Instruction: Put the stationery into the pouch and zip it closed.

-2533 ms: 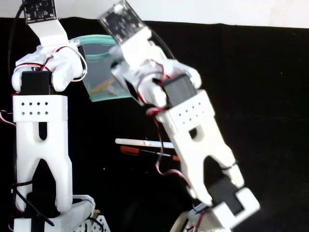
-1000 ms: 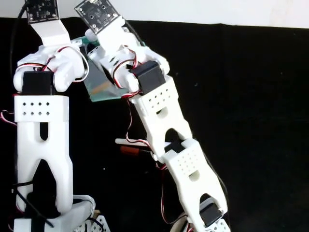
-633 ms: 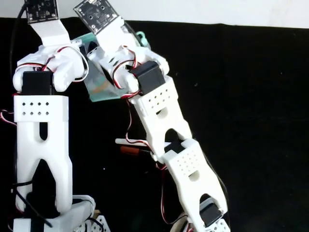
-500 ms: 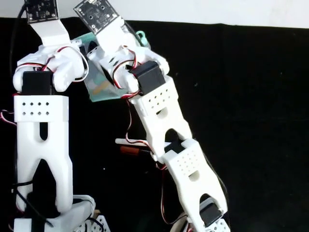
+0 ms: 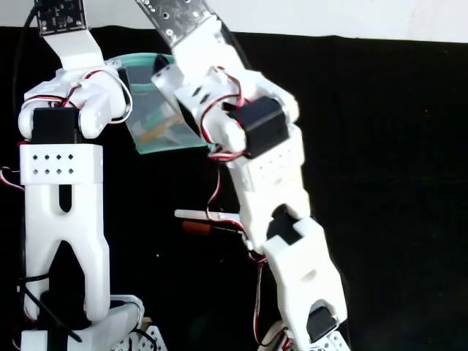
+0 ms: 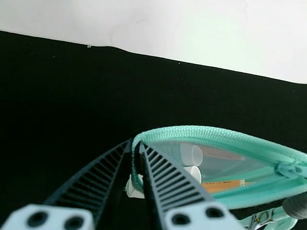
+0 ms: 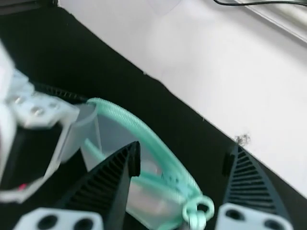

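Observation:
The teal mesh pouch (image 5: 162, 121) rests on the table at the back left. My left gripper (image 6: 136, 146) is shut on one end of its rim. The pouch (image 6: 225, 158) gapes along its zip, and two white tubes (image 6: 192, 155) and an orange pencil (image 6: 223, 183) lie inside. The zip slider (image 6: 289, 170) sits at the end away from my left gripper. My right gripper (image 7: 184, 153) is open above that end, with the ring pull (image 7: 199, 211) between its fingers, untouched. A white pen (image 5: 201, 214) and an orange-capped pen (image 5: 208, 227) lie on the black table.
The right arm (image 5: 256, 146) rises from the front edge and leans over both pens toward the pouch. The left arm (image 5: 62, 190) stands upright at the left. A white wall (image 5: 329, 18) borders the black table's far edge.
The right arm's wrist has swung up and to the right, uncovering more of the pouch. The left arm and the pouch have kept still. The pens have not moved.

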